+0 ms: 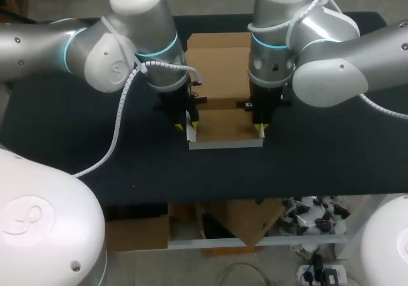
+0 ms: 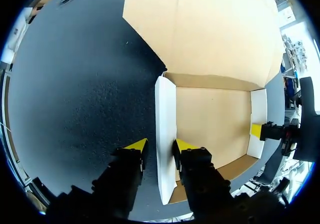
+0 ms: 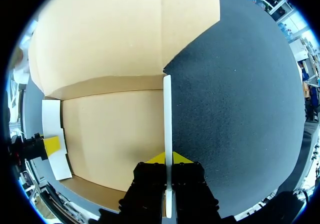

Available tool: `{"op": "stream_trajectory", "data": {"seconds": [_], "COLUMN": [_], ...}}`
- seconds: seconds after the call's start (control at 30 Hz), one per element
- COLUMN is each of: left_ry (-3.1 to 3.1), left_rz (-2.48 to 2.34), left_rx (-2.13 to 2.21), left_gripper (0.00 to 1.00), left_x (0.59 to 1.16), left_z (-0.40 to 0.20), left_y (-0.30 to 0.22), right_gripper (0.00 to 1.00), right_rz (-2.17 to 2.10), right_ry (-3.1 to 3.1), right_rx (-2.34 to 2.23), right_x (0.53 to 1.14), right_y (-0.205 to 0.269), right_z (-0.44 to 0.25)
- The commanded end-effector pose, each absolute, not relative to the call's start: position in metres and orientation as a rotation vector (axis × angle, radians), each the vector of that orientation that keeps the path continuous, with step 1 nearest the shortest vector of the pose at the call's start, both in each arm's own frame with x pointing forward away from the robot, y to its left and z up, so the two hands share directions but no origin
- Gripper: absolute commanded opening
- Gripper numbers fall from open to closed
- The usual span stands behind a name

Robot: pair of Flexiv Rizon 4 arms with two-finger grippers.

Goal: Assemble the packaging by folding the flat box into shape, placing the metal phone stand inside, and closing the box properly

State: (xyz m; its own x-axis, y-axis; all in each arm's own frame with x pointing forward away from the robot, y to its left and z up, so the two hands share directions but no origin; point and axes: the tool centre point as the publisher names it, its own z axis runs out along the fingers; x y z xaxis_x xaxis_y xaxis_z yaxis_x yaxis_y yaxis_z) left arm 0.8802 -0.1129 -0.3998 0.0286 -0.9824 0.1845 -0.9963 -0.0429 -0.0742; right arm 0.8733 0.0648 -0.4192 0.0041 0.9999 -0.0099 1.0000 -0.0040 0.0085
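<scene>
A half-folded cardboard box [image 1: 224, 125], brown inside and white outside, lies mid-table with its lid flap [image 1: 217, 60] flat behind it. My left gripper [image 1: 189, 127] [image 2: 160, 145] straddles the raised left wall [image 2: 165, 134]. The inner finger [image 2: 184, 145] rests against the wall, and a narrow gap shows at the outer finger, so the jaws are open. My right gripper [image 1: 259, 130] [image 3: 168, 157] is shut on the thin, upright right wall [image 3: 167, 114]. Each wrist view shows the other arm's yellow tip at the opposite wall.
The black table top [image 1: 76, 146] spreads to both sides of the box. Its front edge [image 1: 255, 197] runs well below the box's front wall [image 1: 226, 144]. Both arms crowd in over the box from left and right.
</scene>
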Motion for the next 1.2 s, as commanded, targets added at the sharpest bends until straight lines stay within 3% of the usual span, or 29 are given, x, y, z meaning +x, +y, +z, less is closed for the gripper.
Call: {"op": "stream_trajectory", "data": {"seconds": [0.03, 0.37, 0.6, 0.87, 1.2], "left_ry": [-2.128, -2.135, -2.142, -2.157, -2.171], "left_rz": [0.272, 0.254, 0.236, 0.224, 0.2], "left_rx": [2.208, 2.205, 2.204, 2.199, 2.2], "left_gripper": [0.3, 0.28, 0.18, 0.18, 0.09], "left_x": [0.88, 0.88, 0.881, 0.881, 0.881], "left_z": [-0.398, -0.399, -0.402, -0.405, -0.409], "left_y": [-0.113, -0.114, -0.114, -0.114, -0.114], "right_gripper": [0.0, 0.0, 0.0, 0.0, 0.0], "right_rz": [-0.008, -0.008, -0.008, -0.008, -0.008], "right_ry": [2.206, 2.206, 2.206, 2.206, 2.206], "right_rx": [2.217, 2.217, 2.217, 2.217, 2.217], "right_x": [0.874, 0.874, 0.874, 0.874, 0.874], "right_y": [0.065, 0.065, 0.065, 0.065, 0.065], "right_z": [-0.419, -0.419, -0.419, -0.419, -0.419]}}
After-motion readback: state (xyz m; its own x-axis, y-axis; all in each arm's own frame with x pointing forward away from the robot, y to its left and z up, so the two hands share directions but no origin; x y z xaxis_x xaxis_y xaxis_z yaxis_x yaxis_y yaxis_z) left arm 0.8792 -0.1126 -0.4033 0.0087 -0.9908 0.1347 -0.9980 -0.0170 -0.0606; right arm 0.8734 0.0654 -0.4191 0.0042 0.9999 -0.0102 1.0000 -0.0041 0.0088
